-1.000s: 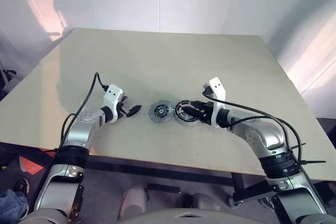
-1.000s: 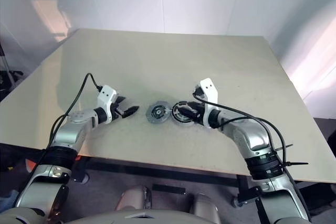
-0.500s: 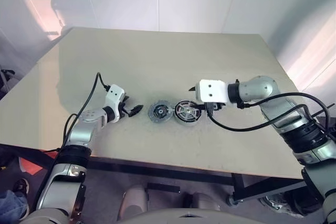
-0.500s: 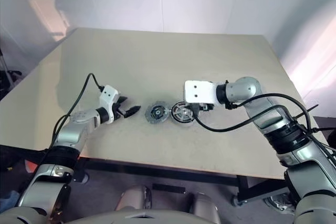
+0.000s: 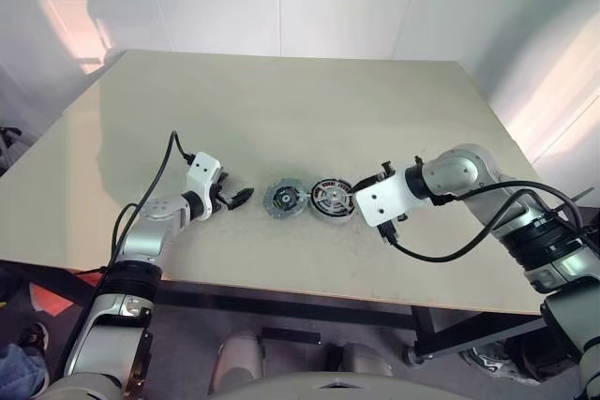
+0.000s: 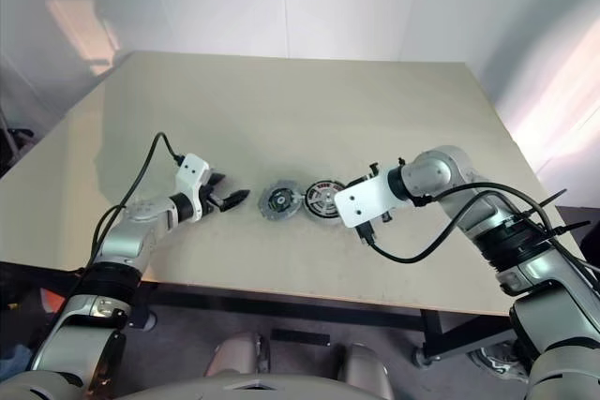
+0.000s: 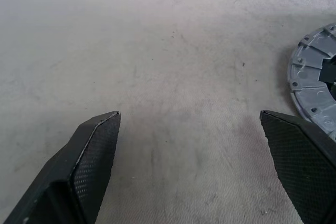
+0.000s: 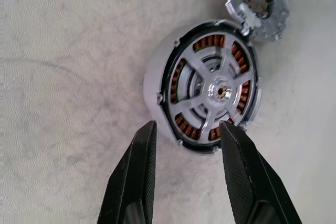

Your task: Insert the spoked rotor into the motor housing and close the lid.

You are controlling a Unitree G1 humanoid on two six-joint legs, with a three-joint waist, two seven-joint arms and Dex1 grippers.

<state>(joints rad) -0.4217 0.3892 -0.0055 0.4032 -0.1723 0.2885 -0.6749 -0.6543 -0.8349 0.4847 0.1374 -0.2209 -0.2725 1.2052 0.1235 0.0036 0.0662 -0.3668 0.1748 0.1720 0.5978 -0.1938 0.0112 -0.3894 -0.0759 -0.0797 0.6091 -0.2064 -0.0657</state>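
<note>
The motor housing point(image 8: 155, 95) stands on the table, copper windings showing around its inside. The spoked rotor point(image 8: 220, 92) sits in it, silver face up. Touching the housing's left side lies the lid point(image 5: 284, 200), a flat grey disc with a dark centre. My right gripper point(image 8: 189, 125) hovers over the housing's rim, fingers apart and holding nothing; in the head views one black finger shows past its white wrist block point(image 5: 380, 201). My left gripper point(image 5: 236, 199) rests low on the table, left of the lid, open wide and holding nothing. The lid's edge point(image 7: 315, 90) shows beside one left finger.
The beige table point(image 5: 281, 100) stretches far beyond the parts. Its front edge point(image 5: 309, 292) runs close below both arms. A black cable point(image 5: 441, 250) loops from my right wrist over the table.
My right arm has lifted its elbow and rolled the wrist over, drawing the fingers off the housing to hover above it. The housing, lid and left arm have stayed put.
</note>
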